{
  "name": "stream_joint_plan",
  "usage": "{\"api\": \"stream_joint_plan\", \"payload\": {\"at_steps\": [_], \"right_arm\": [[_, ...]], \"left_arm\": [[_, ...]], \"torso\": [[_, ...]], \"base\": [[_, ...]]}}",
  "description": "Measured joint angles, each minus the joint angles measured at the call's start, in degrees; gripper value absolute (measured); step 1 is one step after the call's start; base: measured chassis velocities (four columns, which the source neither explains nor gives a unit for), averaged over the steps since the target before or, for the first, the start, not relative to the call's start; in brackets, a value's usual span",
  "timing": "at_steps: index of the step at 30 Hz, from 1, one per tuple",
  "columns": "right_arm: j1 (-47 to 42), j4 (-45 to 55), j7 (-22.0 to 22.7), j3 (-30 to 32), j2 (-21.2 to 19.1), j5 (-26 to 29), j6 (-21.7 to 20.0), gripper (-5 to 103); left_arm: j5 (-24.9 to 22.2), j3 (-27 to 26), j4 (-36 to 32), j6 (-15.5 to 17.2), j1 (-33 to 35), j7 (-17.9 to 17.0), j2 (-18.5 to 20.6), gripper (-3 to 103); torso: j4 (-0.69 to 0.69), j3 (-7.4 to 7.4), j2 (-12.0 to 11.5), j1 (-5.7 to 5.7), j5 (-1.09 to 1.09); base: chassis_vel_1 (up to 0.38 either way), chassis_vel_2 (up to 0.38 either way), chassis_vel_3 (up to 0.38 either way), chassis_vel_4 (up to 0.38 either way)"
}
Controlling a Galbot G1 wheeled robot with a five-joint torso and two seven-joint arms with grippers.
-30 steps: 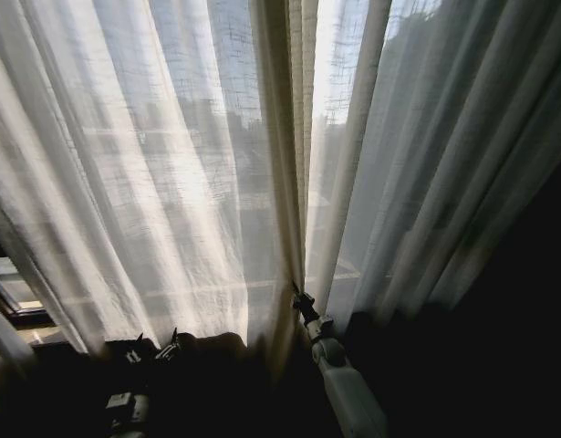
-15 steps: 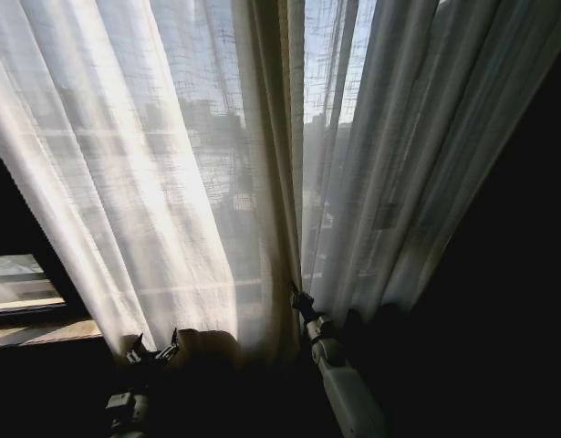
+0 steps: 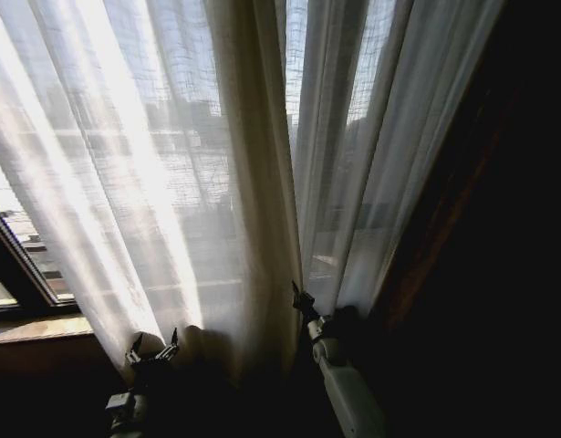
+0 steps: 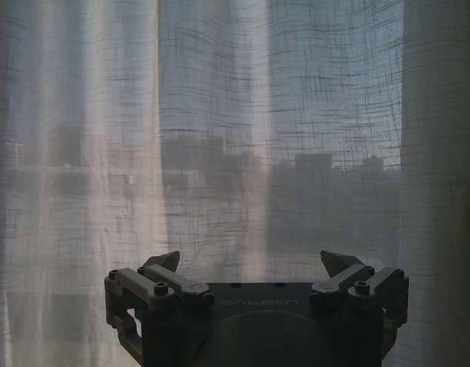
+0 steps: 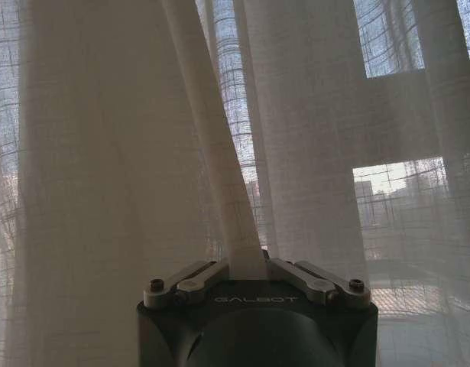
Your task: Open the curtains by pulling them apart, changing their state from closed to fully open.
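Sunlit window behind, right tool (image 5: 246, 264) clenched on curtains (image 5: 219, 153) fold, left tool (image 4: 250, 267) released, fabric just ahead.

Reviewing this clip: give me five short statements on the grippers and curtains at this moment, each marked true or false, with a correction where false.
1. The right gripper is shut on a fold of the curtains. True.
2. The left gripper clamps fabric. False: it is open, with the sheer panel beyond its fingertips.
3. In the head view the right gripper sits near where the two panels meet. True.
4. The curtains are fully open. False: they cover most of the window.
5. A person's hand holds the curtains. False: the right gripper alone grips them.
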Motion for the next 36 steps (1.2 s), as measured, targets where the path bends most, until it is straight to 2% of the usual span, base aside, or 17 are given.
{"api": "stream_joint_plan", "payload": {"at_steps": [10, 15, 25, 31, 36], "right_arm": [[0.25, -0.58, -1.17, -0.19, 0.30, -0.37, 2.43, 0], [0.89, -1.60, -0.57, 0.16, 0.97, -3.52, 4.18, 0], [1.99, -3.30, 1.81, -0.54, 2.34, -11.46, 5.55, 0], [4.33, -6.05, 2.56, -1.65, 3.71, -12.56, 6.23, 0], [10.40, -12.48, 5.77, -1.38, 5.03, -12.81, 6.06, 0]], "left_arm": [[0.00, 0.00, 0.00, 0.00, 0.00, 0.00, 0.00, 100], [0.00, 0.02, -0.01, 0.00, 0.00, 0.03, 0.00, 100], [0.00, -0.02, 0.00, 0.00, 0.00, -0.01, 0.00, 100], [0.00, -0.03, 0.00, 0.00, 0.00, -0.03, 0.00, 100], [0.00, 0.00, 0.00, 0.00, 0.00, 0.00, 0.00, 100]], "torso": [[-0.01, 0.01, 0.00, 0.01, 0.00], [-0.02, 0.01, 0.00, 0.01, 0.01], [0.01, 0.00, 0.00, 0.01, -0.04], [0.00, 0.01, 0.00, 0.01, -0.01], [-0.01, 0.01, -0.01, 0.01, 0.01]], "base": [[-0.350, -0.334, 0.352, 0.345], [-0.264, -0.274, 0.284, 0.233], [-0.002, -0.021, 0.026, 0.005], [0.017, 0.024, -0.019, -0.016], [0.000, 0.000, 0.000, 0.000]]}}
